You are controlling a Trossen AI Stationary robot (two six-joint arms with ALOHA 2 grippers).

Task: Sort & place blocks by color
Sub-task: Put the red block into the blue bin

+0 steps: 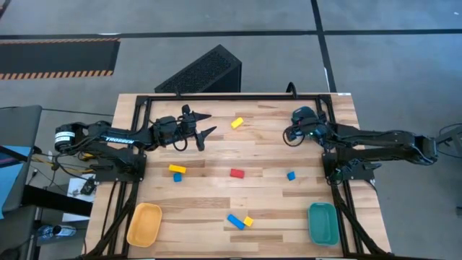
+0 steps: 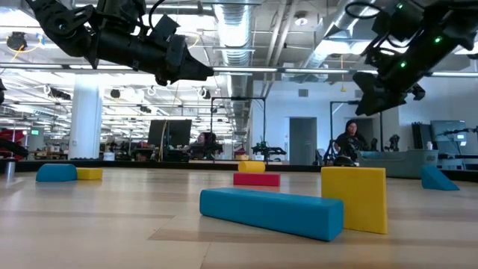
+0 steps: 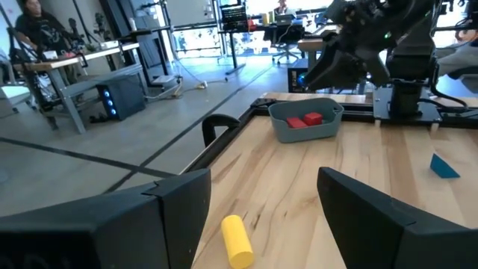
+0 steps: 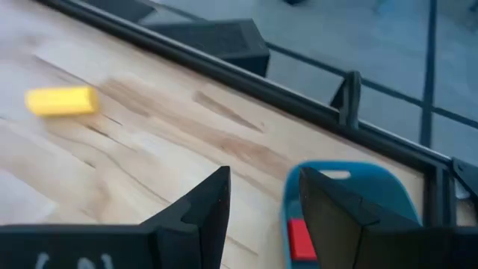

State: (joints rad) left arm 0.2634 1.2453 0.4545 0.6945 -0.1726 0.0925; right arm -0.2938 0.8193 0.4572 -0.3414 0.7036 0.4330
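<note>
The left hand [image 1: 202,124] hangs open above the far part of the wooden counter [image 1: 267,217], its dark fingers spread toward the short yellow plastic bar [image 1: 237,123] lying just beyond them. That bar looks like a later step: to take it well, the hand should come down with the bar centred between the fingers, across its narrow width, and close only once low enough not to nudge it away. The right hand [image 1: 294,130] hovers open over the far right corner, holding nothing.

The left wrist view shows what the high view hides beneath the right arm: a teal plastic tray [image 3: 305,120] with two small red blocks [image 3: 305,119] inside. The right wrist view confirms it, with one red piece showing. Only the high view lays out the rest: a red bar [image 1: 237,173] mid-counter, a small blue wedge [image 1: 291,175], a yellow bar touching a blue cube [image 1: 177,172], a blue bar beside a yellow cube [image 1: 240,221], plus a yellow oval tray [image 1: 144,224] and another teal tray [image 1: 323,222] at the near edge.
</note>
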